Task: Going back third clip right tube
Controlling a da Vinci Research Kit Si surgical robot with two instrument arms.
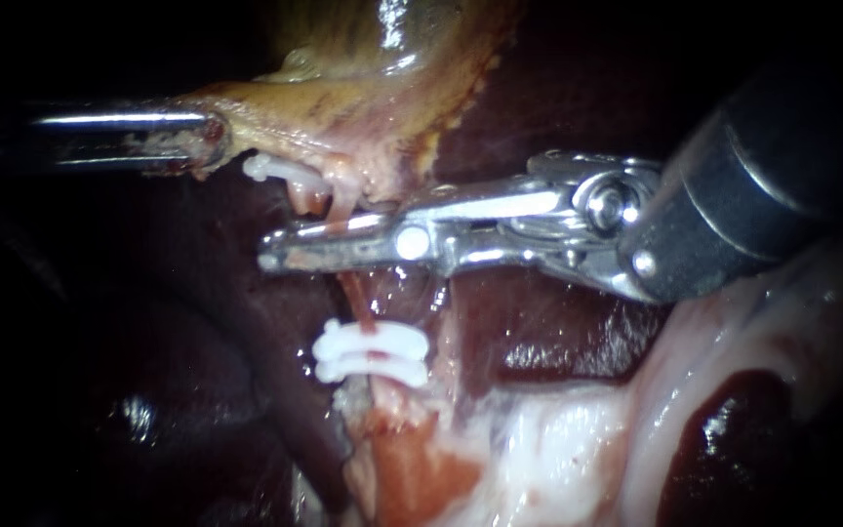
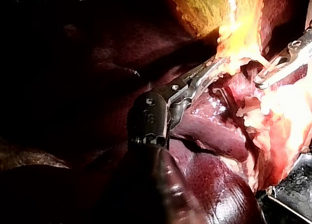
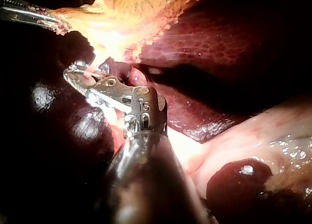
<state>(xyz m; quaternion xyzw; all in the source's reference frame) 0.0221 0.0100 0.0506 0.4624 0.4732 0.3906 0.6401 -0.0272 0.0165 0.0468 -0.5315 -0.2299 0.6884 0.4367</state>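
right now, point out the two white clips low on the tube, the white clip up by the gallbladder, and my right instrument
lower clips [image 1: 371, 353]: endoscope view, middle of the stacked pair
upper clip [image 1: 270, 168]: endoscope view, its left end
right instrument [image 1: 277, 247]: endoscope view, between its jaw tips

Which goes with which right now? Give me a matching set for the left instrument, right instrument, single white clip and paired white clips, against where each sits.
Things:
1. left instrument
2. right instrument
3. single white clip
4. paired white clips

Places, in the endoscope view:
A. on the tube, below the right instrument
B. gripping the gallbladder at its edge
C. lying across the tube, between the clips
D. just beside the left instrument's tip

Pairs: 1-B, 2-C, 3-D, 4-A
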